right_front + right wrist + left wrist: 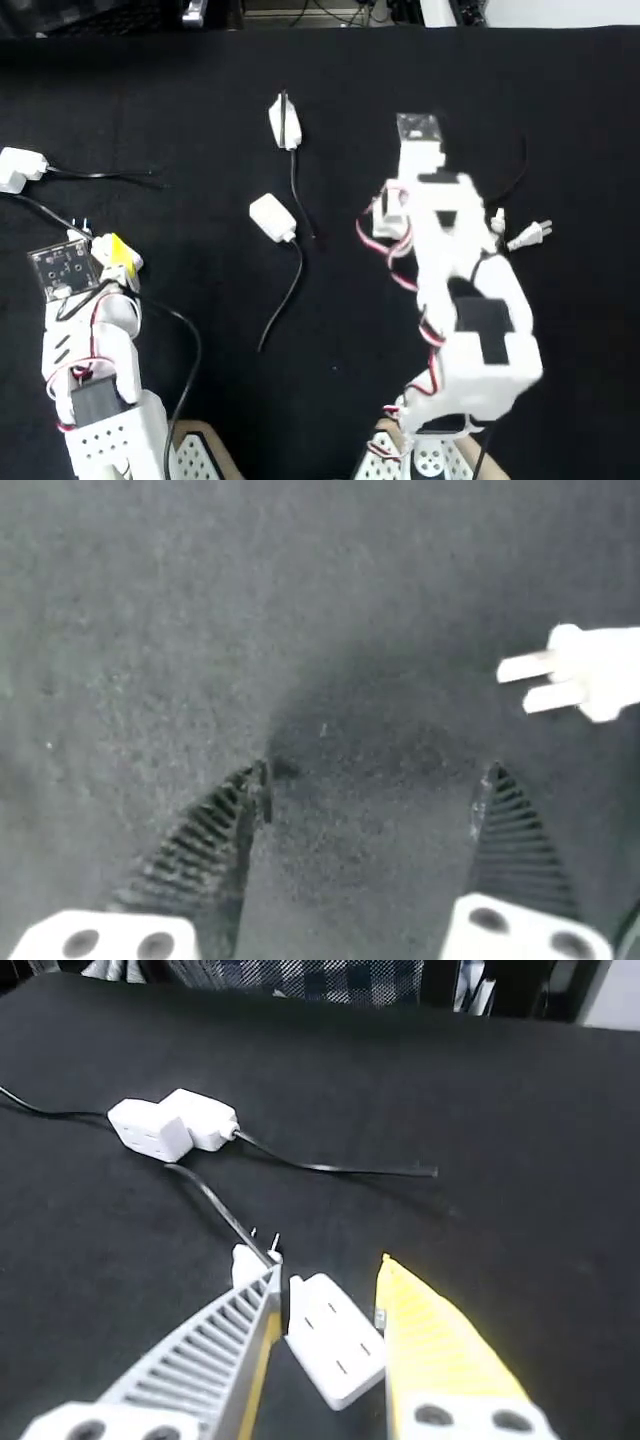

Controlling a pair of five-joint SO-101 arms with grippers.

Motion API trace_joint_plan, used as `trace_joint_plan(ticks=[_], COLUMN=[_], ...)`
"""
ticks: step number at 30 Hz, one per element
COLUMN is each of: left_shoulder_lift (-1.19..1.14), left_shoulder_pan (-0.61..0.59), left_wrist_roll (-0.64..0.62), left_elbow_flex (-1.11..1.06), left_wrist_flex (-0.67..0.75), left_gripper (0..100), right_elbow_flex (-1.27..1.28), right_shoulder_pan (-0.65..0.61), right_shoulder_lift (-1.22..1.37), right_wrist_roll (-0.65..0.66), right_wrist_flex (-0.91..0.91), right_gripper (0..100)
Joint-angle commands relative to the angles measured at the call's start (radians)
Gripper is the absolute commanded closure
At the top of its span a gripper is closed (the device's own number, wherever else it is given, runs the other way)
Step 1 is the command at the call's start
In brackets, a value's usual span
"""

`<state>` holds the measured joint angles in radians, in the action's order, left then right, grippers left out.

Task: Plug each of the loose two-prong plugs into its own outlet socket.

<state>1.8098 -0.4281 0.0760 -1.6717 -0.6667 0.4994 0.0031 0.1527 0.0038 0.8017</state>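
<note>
My left pincer (330, 1270), at 9 o'clock of the table centre, is released. Its fingers straddle a white socket block (335, 1350), with a thin gap at the grey finger. A first plug (250, 1258) lies just beside that finger's tip. My right pincer (378, 770) is released over black cloth (150, 600). A second plug (590, 670) lies near it, at 3 o'clock. A near socket (272, 215) lies at 10 o'clock and a far socket (285, 120) at 11 o'clock.

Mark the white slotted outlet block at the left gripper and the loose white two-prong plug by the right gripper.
white slotted outlet block (335, 1348): left wrist view, its slotted top face.
loose white two-prong plug (600, 670): right wrist view, its moulded body.
</note>
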Motion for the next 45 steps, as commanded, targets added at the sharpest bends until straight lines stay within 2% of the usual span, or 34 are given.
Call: trace_joint_plan(ticks=[1,5,10,12,17,20,24,27,35,38,42,45], left_shoulder_lift=[-0.100,-0.327,-0.713,-0.862,-1.089,-1.103,-1.126,-1.203,-1.548,-1.553,-1.536,-1.491], left_shoulder_pan=[-0.053,-0.104,-0.101,-0.065,0.137,0.303,0.553,0.665,0.697,0.697,0.696,0.691], left_wrist_roll=[0.048,0.049,0.052,0.091,0.087,0.028,-0.012,-0.034,-0.077,-0.097,-0.103,-0.097], left_elbow_flex=[0.088,0.200,0.394,0.475,0.691,0.802,0.898,0.969,1.087,1.056,0.954,0.892], left_wrist_flex=[0.005,0.002,0.002,-0.006,-0.141,-0.221,-0.241,-0.242,-0.241,-0.226,-0.123,-0.078], left_gripper=[83,83,83,83,83,83,83,83,84,84,84,84], right_elbow_flex=[0.101,0.154,0.159,0.159,0.139,0.093,0.088,0.136,0.249,0.216,0.154,0.041], right_shoulder_pan=[-0.017,-0.026,-0.018,0.000,0.074,0.180,0.321,0.371,0.333,0.373,0.404,0.404], right_shoulder_lift=[-0.124,-0.165,-0.173,-0.176,-0.193,-0.292,-0.452,-0.529,-0.423,-0.326,-0.166,-0.062], right_wrist_roll=[-0.008,-0.006,-0.014,-0.023,-0.078,-0.025,0.018,0.098,0.118,0.074,0.063,0.057], right_wrist_flex=[-0.123,-0.178,-0.181,-0.180,-0.172,-0.077,-0.026,-0.020,-0.029,-0.078,-0.149,-0.064], right_gripper=[69.1,69.1,69.1,69.1,69.1,69.1,69.1,69.1,69.1,69.1,69.1,72.1])
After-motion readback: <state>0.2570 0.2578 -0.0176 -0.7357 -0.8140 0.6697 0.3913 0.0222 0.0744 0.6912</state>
